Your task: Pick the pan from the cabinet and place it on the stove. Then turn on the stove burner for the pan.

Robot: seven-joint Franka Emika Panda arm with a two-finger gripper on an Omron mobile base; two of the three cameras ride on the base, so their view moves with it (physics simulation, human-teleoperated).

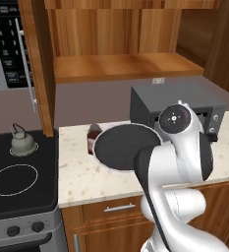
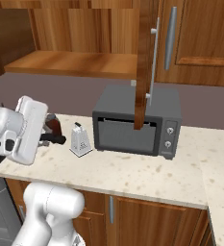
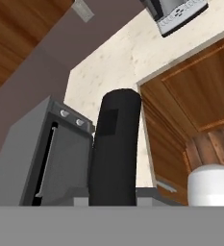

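The pan [image 1: 122, 146] hangs tilted above the speckled counter [image 1: 86, 182], right of the stove [image 1: 17, 197], with its dark round face toward the left base camera. The white arm [image 1: 177, 162] bends at its wrist in front of the grey toaster oven [image 2: 137, 125]. The gripper is hidden behind the wrist in the left base view, apparently clamped on the pan's black handle [image 3: 114, 149]. Far above, the cabinet [image 1: 121, 44] stands open.

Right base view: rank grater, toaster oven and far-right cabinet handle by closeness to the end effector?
From the end effector gripping the pan handle:
1. Grater, beside it on the counter.
2. Toaster oven, farther right.
3. Far-right cabinet handle, upper right.
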